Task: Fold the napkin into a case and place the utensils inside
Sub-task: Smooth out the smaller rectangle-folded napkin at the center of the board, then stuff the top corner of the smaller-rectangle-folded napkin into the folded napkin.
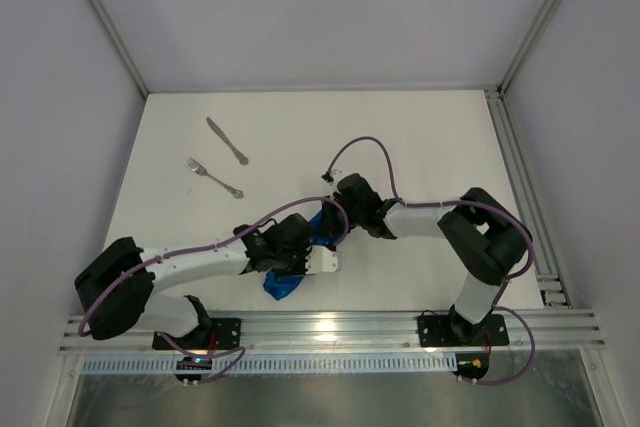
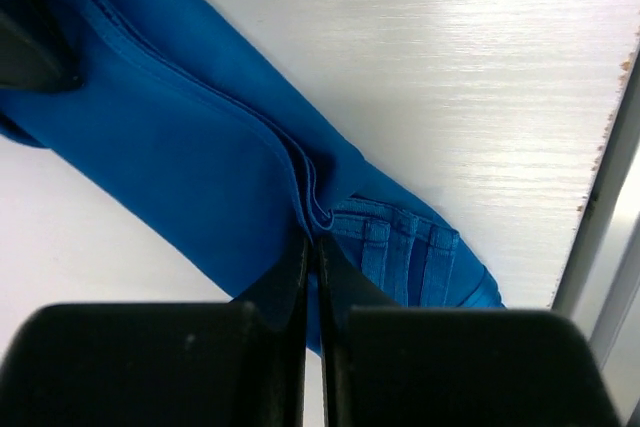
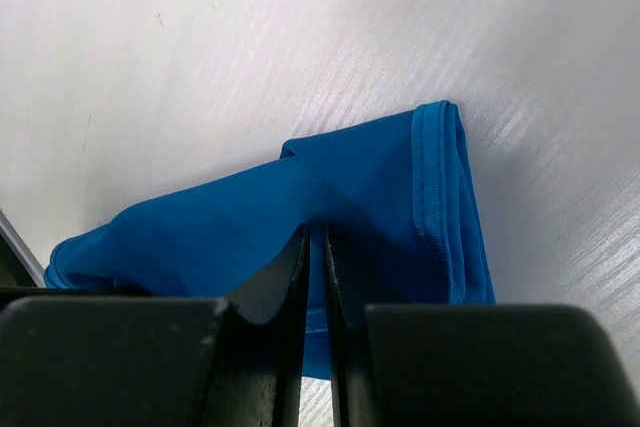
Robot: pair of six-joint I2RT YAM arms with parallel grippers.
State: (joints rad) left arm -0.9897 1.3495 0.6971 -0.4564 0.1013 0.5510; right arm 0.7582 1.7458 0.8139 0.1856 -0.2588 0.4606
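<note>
White tabletop [image 1: 420, 147] ran out under me between pale grey walls, and both my claws met over its near middle. My left claw [image 2: 312, 247] was closed to a hairline, its jaws pinching a folded edge of the napkin [image 2: 180, 147] where several layers stacked up. My right claw [image 3: 313, 237] was likewise all but shut, just opening over the cloth towards its other end, beside a hemmed corner. I judged the two claws were set apart like that so the layers would hold together while the narrow band was drawn or turned. The napkin lay bunched beneath my two wrists, close to the near edge, one blue tail spilling toward my left base; it looked like a long folded strip, not yet a finished case. The knife [image 1: 228, 140] and fork [image 1: 214, 177] lay well apart from the cloth, toward the far left of the tabletop, near each other but not touching, out of the way, I supposed, until a pocket was ready. Counted: one napkin, one knife, one fork, so two utensils, and two claws, only the left one holding cloth
</note>
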